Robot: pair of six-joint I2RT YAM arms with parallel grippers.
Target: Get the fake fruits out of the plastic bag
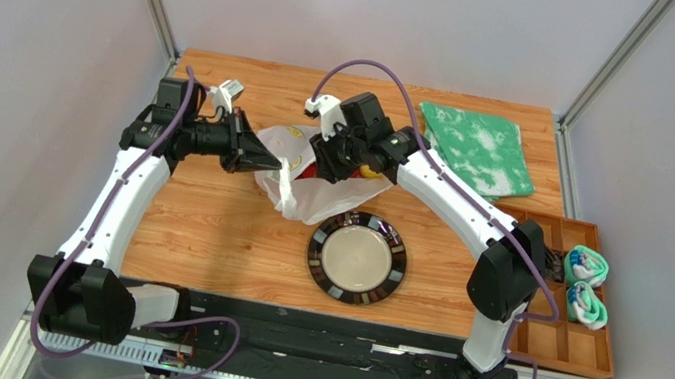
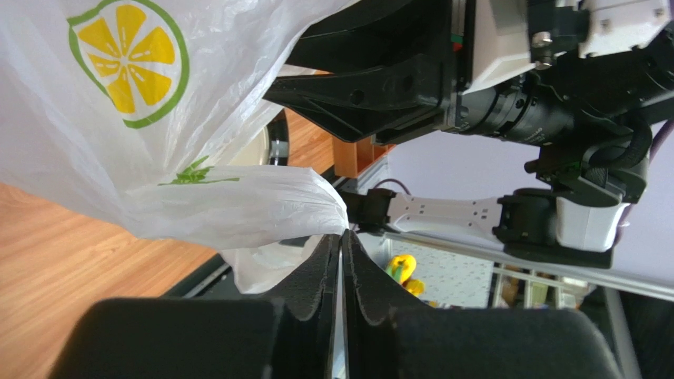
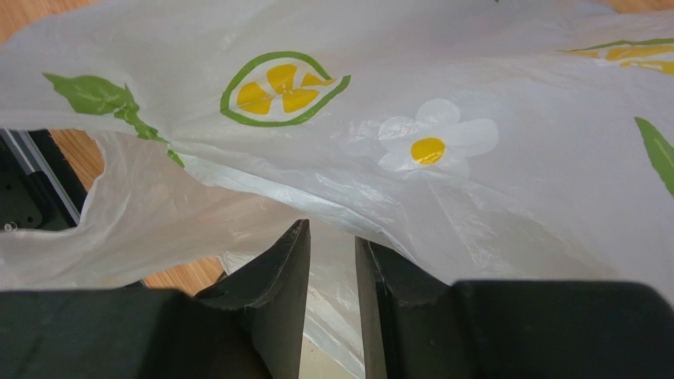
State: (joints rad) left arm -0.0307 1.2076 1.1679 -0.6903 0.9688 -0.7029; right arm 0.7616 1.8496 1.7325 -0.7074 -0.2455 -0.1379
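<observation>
The plastic bag lies crumpled at the table's middle, white with citrus and flower prints. My left gripper is shut on the bag's left edge, and the film is pinched at its tips in the left wrist view. My right gripper is at the bag's top. In the right wrist view its jaws stand a little apart, and the bag drapes over the right fingertip. A red fruit and a yellow fruit show by the right gripper. The other fruits are hidden.
A dark-rimmed round plate sits just in front of the bag. A green-and-white cloth lies at the back right. A wooden compartment tray at the right edge holds two rolled cloths.
</observation>
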